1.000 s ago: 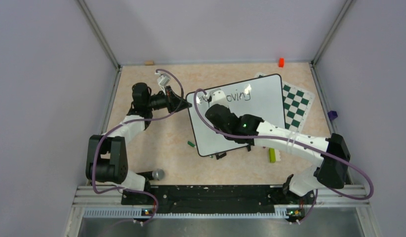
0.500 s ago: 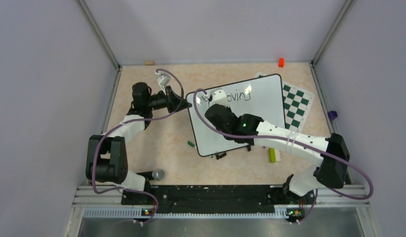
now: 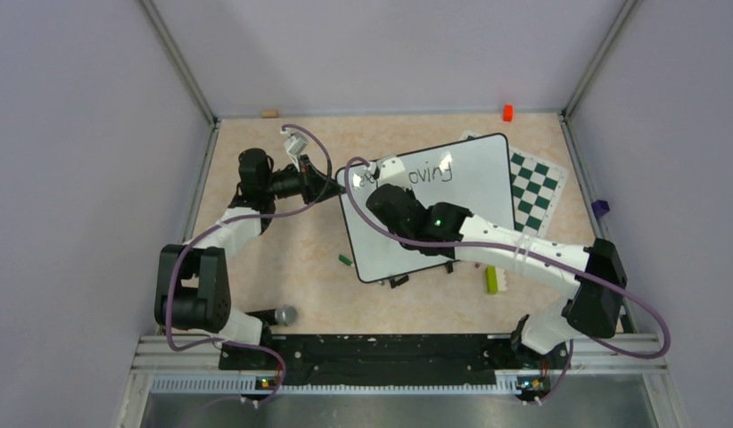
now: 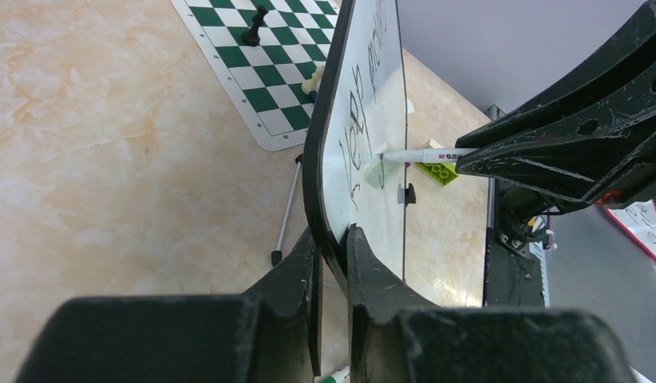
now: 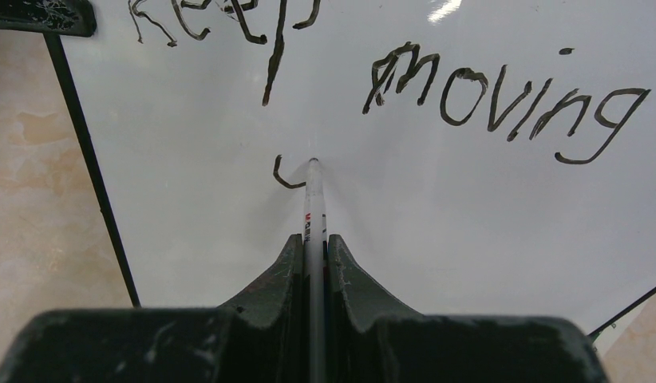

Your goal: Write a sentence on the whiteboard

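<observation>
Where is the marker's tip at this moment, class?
In the right wrist view the marker, gripped by the right claw, touches the whiteboard at mid-picture, just right of a small hooked stroke under the word Keep.

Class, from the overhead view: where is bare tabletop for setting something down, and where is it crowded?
Free: the far strip between back wall and whiteboard; the near patch between whiteboard and base rail. Crowded: the right side, with chess mat, green brick and right arm.
</observation>
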`<state>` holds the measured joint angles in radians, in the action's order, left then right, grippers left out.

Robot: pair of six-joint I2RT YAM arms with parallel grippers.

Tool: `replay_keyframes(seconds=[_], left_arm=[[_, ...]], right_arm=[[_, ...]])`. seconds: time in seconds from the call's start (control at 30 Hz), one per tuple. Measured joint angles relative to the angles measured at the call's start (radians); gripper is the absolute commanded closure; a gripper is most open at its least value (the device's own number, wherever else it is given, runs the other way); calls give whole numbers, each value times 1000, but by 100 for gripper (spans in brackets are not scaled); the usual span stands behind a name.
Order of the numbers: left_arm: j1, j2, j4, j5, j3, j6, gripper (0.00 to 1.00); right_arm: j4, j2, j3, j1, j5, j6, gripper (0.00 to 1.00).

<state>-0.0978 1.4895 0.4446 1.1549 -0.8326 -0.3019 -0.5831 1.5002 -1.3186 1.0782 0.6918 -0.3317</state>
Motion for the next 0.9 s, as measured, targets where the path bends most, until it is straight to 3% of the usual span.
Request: replay_keyframes(seconds=[0.9], left_arm=[[0, 0, -16, 0, -5, 13, 88]], right_arm=[[-39, -8, 17, 0, -32, -29, 100]])
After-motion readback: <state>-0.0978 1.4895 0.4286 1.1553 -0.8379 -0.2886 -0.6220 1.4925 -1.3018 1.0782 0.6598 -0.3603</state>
